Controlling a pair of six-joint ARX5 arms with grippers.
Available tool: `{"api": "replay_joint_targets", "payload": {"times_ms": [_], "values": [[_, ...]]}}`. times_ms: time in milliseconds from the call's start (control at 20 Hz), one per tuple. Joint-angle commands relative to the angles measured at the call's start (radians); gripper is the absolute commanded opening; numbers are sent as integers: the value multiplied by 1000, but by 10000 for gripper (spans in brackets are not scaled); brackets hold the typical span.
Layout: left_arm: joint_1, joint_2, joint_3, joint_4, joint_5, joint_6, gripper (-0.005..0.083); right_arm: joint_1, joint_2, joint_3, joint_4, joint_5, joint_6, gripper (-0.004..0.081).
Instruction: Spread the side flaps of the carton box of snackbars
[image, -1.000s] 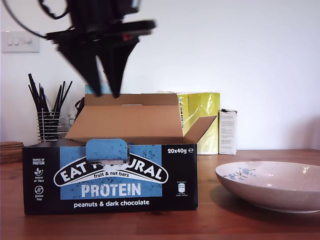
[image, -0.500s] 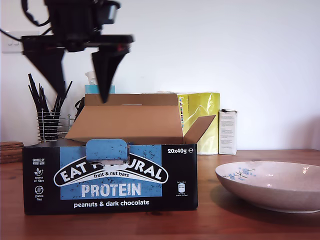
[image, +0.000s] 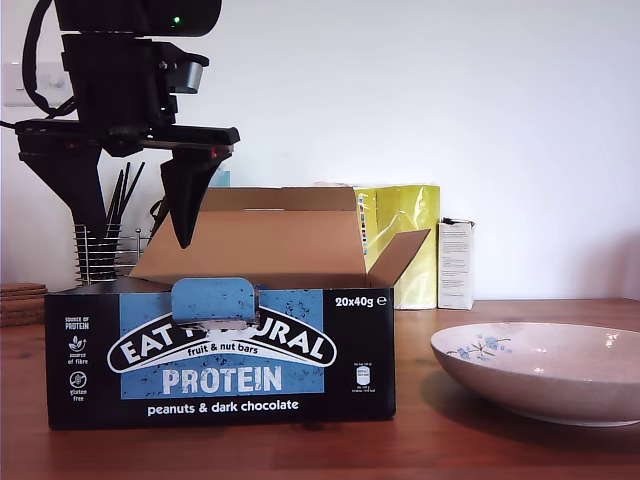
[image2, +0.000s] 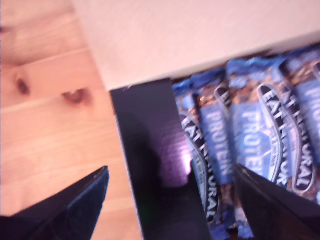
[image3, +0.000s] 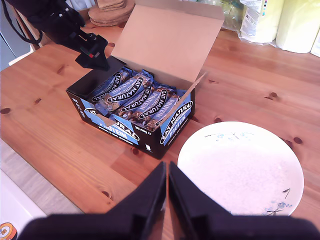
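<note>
Box (image: 220, 355) of snack bars sits on the wooden table (image: 500, 450), blue front toward the exterior view, its wide brown lid (image: 255, 235) tipped up and back. My first gripper (image: 130, 225) hangs over the box end at the exterior view's left with its jaws spread wide and nothing between them; in the first wrist view the dark flap (image2: 155, 170) at that end lies between the two fingers, beside the wrapped bars (image2: 250, 135). At the other end a small brown flap (image: 400, 257) angles up and outward. My second gripper (image3: 167, 192) is well away from the box, near the plate (image3: 240, 170), jaws pressed together and empty
</note>
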Motion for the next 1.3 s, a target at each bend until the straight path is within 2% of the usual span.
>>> {"api": "replay_joint_targets", "payload": {"times_ms": [0,250,600,1250], "values": [[18,39,-16,16,2,7,725,0,3,15,3,-1,-4,-13],[55,71,-50,53,44,34,725,0,3,15,3,-1,-7,-13],[64,129,-51,89,59,56,725,0,3,15,3,-2,-7,-13],[74,139,-47,42,17,113,725,0,3,15,4,-2,-11,-13]]}}
